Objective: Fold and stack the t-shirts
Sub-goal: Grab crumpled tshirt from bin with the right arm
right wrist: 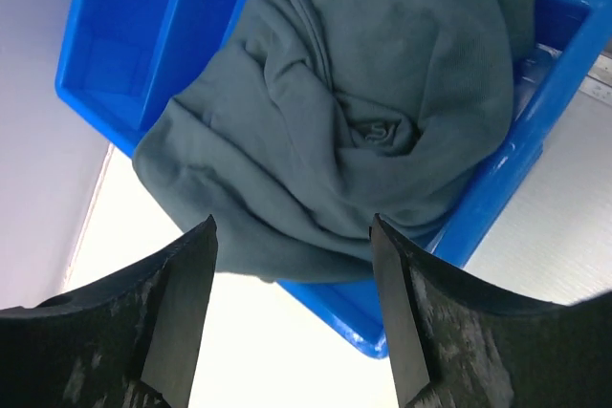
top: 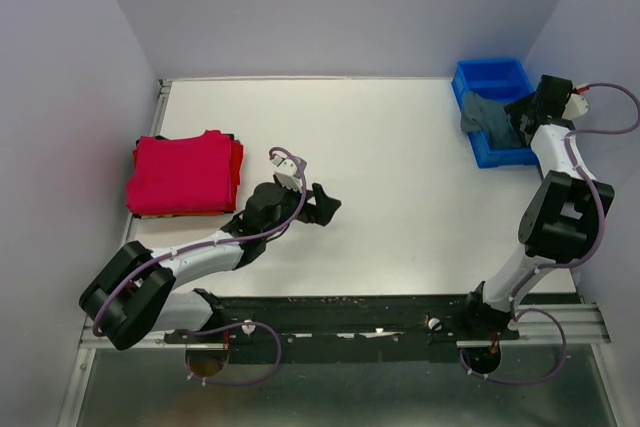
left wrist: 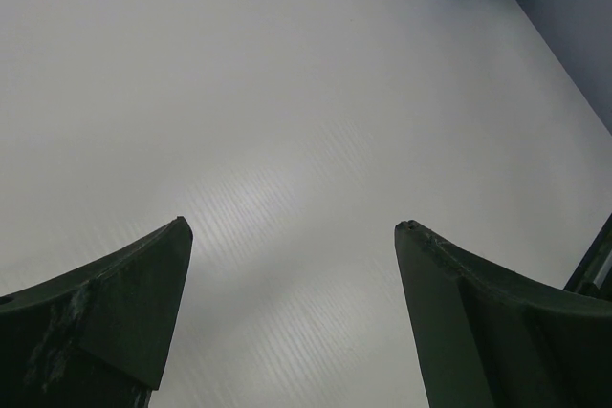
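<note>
The left gripper (left wrist: 292, 226) hangs over bare white table (top: 400, 167) near the middle, slightly toward the left. Its two dark fingers are spread wide apart with nothing between them but the tabletop below.

To its left, near the table's left edge, lies a stack of folded red t-shirts (top: 185, 172), squared into a rough rectangle. The layers show at the right side, though how many there are cannot be told.

At the far right corner sits a blue plastic bin (top: 495, 77) with two compartments. A crumpled grey-teal t-shirt (top: 487, 119) fills the compartment nearer the arm bases. It is unfolded and bunched in loose wrinkles, and part of it spills over the bin's wall on the side facing the table's middle.

The right gripper (right wrist: 292, 226) is poised over this bin, pointing at the shirt. In the right wrist view its fingers stand apart, one on each side of the lower edge of the cloth. They are not pinching the fabric, and whether the tips touch it cannot be told.
</note>
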